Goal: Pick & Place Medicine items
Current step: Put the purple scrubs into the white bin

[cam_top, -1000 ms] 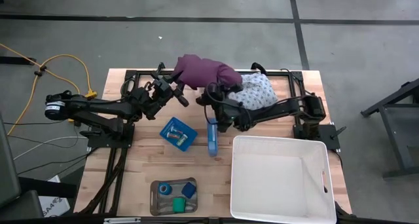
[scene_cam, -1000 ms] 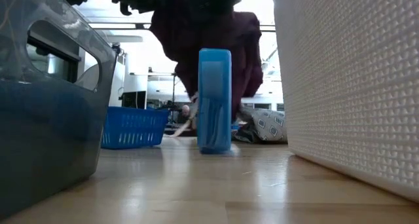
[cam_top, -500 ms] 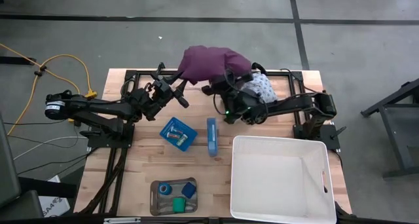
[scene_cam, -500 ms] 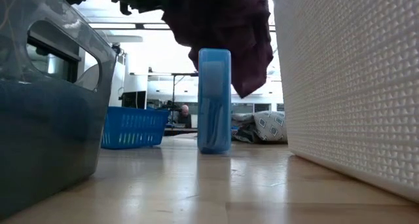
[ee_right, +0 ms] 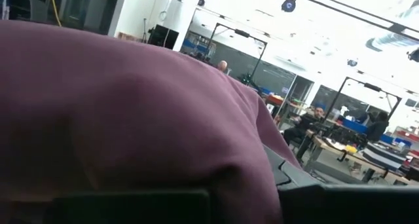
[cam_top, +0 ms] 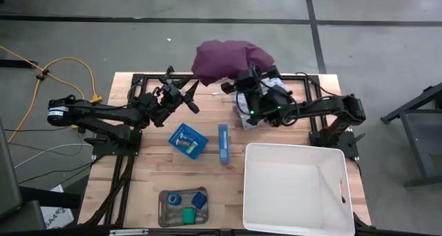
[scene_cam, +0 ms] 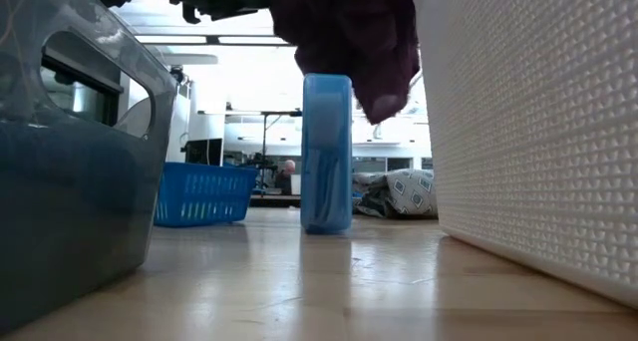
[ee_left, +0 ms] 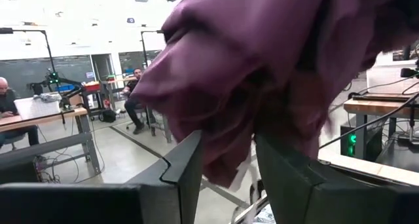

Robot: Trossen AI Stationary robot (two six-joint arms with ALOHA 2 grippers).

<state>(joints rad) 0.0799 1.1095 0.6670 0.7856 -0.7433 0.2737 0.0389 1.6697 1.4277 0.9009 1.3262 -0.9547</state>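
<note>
Purple cloth [cam_top: 230,59] held up over the far edge of the wooden table [cam_top: 155,167], pinched at the right side only. Left gripper [cam_top: 188,92] at the cloth's left end, fingers [ee_left: 186,175] part-open and empty with the cloth hanging just beyond them in the left wrist view. Right gripper [cam_top: 243,81] under the cloth's right side, jaws squeezed together on the fabric, most of the right wrist view filled by it. Patterned pale cloth [cam_top: 276,92] lying on the table below the right arm.

Medicine items nearer the front: grey tray [cam_top: 166,210] with blue roll [cam_top: 173,198], green roll [cam_top: 188,213] and blue block [cam_top: 199,199] inside. Blue basket [cam_top: 188,141] mid-table with small pale pieces in it, too small to tell apart. Blue box [cam_top: 224,144] upright just beside the basket, near the white bin [cam_top: 297,155]. People seated at desks far behind in the wrist views.
</note>
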